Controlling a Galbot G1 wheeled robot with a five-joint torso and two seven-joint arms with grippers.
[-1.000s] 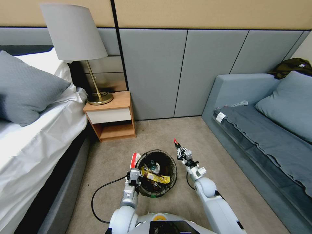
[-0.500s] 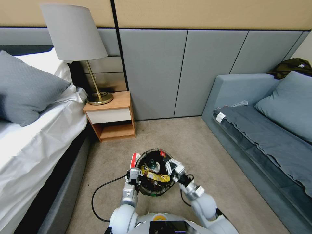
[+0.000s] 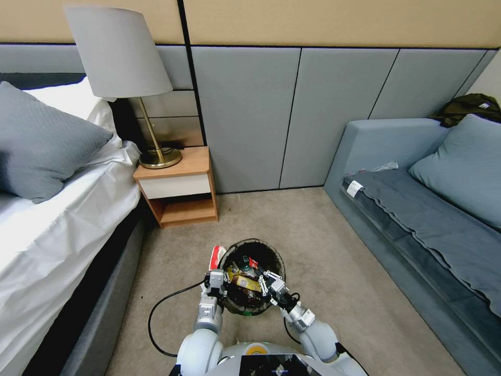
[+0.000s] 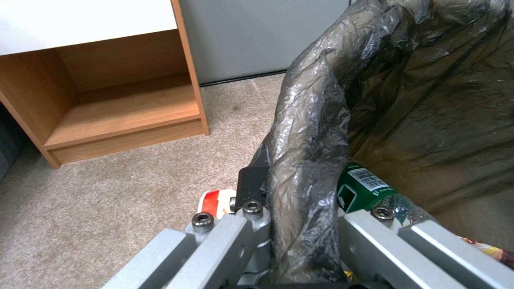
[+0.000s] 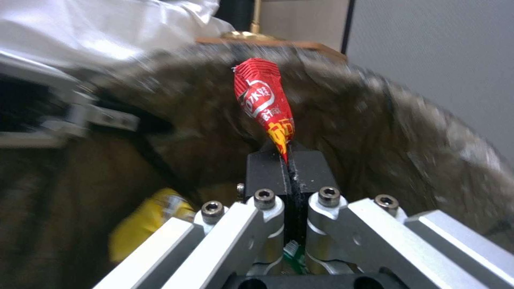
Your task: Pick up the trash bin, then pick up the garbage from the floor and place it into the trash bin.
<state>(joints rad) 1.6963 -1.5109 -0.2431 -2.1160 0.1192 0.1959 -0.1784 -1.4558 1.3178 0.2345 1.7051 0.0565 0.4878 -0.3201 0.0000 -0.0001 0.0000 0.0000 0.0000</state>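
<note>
The trash bin (image 3: 251,277) is held off the carpet in front of the robot, its bagged rim clamped by the left gripper (image 3: 214,282). The right gripper (image 5: 288,162) is positioned over the bin's mouth, clenched on 1 red snack wrapper (image 5: 263,100). A yellow wrapper (image 3: 245,283) and a green-labelled bottle (image 4: 363,188) are seen inside. 1 red-and-white cup (image 3: 215,257) sits just outside the rim. Release is judged best made well inside the rim, since the light wrapper may cling to the pads or drift out.
</note>
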